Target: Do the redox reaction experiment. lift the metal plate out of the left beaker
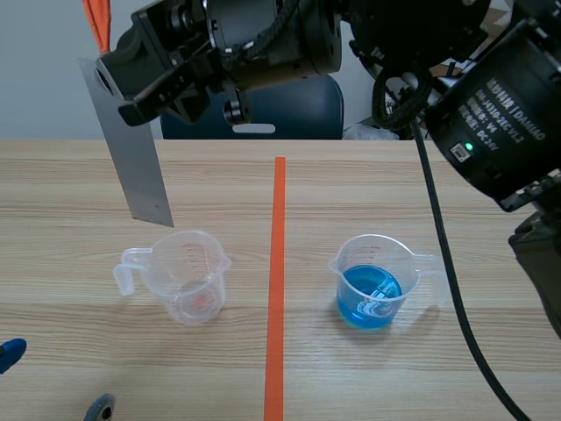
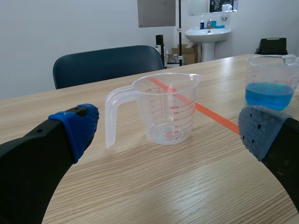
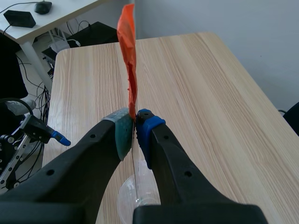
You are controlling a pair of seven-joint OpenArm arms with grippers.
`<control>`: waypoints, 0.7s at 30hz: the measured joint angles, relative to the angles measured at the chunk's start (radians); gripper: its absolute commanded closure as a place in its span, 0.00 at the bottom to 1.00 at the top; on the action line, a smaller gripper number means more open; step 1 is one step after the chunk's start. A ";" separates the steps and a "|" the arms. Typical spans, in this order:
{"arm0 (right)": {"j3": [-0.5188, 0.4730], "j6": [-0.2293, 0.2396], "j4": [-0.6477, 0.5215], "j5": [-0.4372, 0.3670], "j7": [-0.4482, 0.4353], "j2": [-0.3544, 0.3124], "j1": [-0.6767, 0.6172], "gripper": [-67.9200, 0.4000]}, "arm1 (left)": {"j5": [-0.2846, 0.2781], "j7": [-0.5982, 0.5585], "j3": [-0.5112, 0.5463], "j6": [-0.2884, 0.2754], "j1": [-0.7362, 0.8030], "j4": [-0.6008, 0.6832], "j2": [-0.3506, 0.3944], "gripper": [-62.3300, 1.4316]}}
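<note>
**Item: metal plate, hanging clear above the left beaker**

- Metal plate [image 1: 131, 149]: held at its upper end, long axis near upright and slightly tilted. Its lower corner is just above the rim of the left beaker [image 1: 184, 276], towards the handle side. An orange tab [image 3: 128, 56] sits on top.
- Right gripper [image 3: 135, 128]: reaches across from the right, with its pads pinching the plate edge-on.
- Left gripper [image 2: 168, 133]: low above the table [image 1: 70, 193], fingers spread, holding nothing and facing the beaker.
- Right beaker [image 1: 372, 281]: holds blue liquid, well apart across the tape line.
- Judgement: the lift looks done. The plate is already out and hangs still.
</note>
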State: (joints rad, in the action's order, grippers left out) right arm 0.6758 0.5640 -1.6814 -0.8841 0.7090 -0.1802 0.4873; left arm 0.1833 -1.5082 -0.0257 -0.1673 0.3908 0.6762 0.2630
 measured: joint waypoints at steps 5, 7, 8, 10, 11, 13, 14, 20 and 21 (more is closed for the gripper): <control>0.000 0.000 0.000 0.000 0.007 0.000 0.000 0.99 | 0.000 0.000 0.000 0.000 0.000 0.000 0.000 0.00; 0.000 0.000 0.000 0.000 0.007 0.000 0.000 0.99 | 0.000 0.000 0.000 0.000 0.000 0.000 0.000 0.00; 0.000 0.000 0.000 0.000 0.007 0.000 0.000 0.99 | 0.000 0.000 0.000 0.000 0.000 0.000 0.000 0.00; 0.000 0.000 0.000 0.000 0.007 0.000 0.000 0.99 | 0.000 0.000 0.000 0.000 0.000 0.000 0.000 0.00; 0.000 0.000 0.000 0.000 0.007 0.000 0.000 0.99 | 0.000 0.000 0.000 0.000 0.000 0.000 0.000 0.00; 0.000 0.000 0.000 0.000 0.007 0.000 0.000 0.99 | 0.000 0.000 0.000 0.000 0.000 0.000 0.000 0.00; 0.000 0.000 0.000 0.000 0.008 0.000 0.000 0.99 | 0.000 0.000 0.000 0.000 0.000 0.000 0.000 0.00; 0.000 0.000 0.000 0.005 0.015 0.000 0.000 0.99 | 0.000 0.000 0.000 0.000 0.000 0.000 0.000 0.00; 0.000 0.000 0.000 0.005 0.015 0.000 0.000 0.99 | 0.000 0.000 0.000 0.000 0.000 0.000 0.000 0.00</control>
State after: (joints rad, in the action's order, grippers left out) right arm 0.6758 0.5640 -1.6814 -0.8791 0.7238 -0.1802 0.4873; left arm 0.1833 -1.5082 -0.0257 -0.1673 0.3908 0.6762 0.2630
